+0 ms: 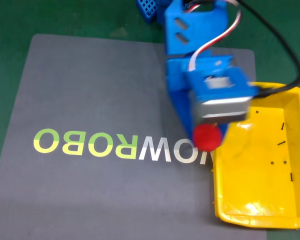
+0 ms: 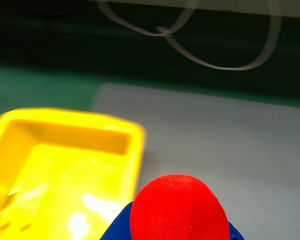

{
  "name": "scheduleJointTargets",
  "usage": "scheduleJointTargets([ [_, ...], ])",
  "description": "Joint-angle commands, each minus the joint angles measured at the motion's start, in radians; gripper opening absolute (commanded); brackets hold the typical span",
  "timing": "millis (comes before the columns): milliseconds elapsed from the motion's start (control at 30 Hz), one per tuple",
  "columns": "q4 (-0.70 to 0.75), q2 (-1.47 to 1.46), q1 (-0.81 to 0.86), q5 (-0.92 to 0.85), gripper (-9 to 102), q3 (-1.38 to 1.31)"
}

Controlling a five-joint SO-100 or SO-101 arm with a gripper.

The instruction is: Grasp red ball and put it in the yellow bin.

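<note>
The red ball (image 1: 208, 137) is held in my blue gripper (image 1: 209, 134), which is shut on it and hangs well above the mat beside the left wall of the yellow bin (image 1: 290, 220). In the wrist view the red ball (image 2: 179, 210) sits at the bottom centre between blue fingers (image 2: 117, 227), with the yellow bin (image 2: 65, 130) to its left and slightly ahead. The fingertips are mostly hidden under the arm's body in the fixed view.
A grey mat (image 1: 90, 100) with large letters (image 1: 85, 142) covers the green table. Small dark specks (image 1: 282, 142) lie inside the bin. A blue perforated part (image 1: 147, 7) stands at the mat's far edge. A black cable (image 1: 285, 45) runs over the bin's far side.
</note>
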Motion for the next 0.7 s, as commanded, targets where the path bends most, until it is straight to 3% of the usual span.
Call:
scheduleJointTargets([
  [0, 0.003, 0.104, -0.091, -0.014, 0, 0.037],
  [333, 0.002, 0.121, -0.307, -0.021, 0, 0.101],
  [667, -0.014, 0.08, -0.293, -0.037, 2, 0.089],
])
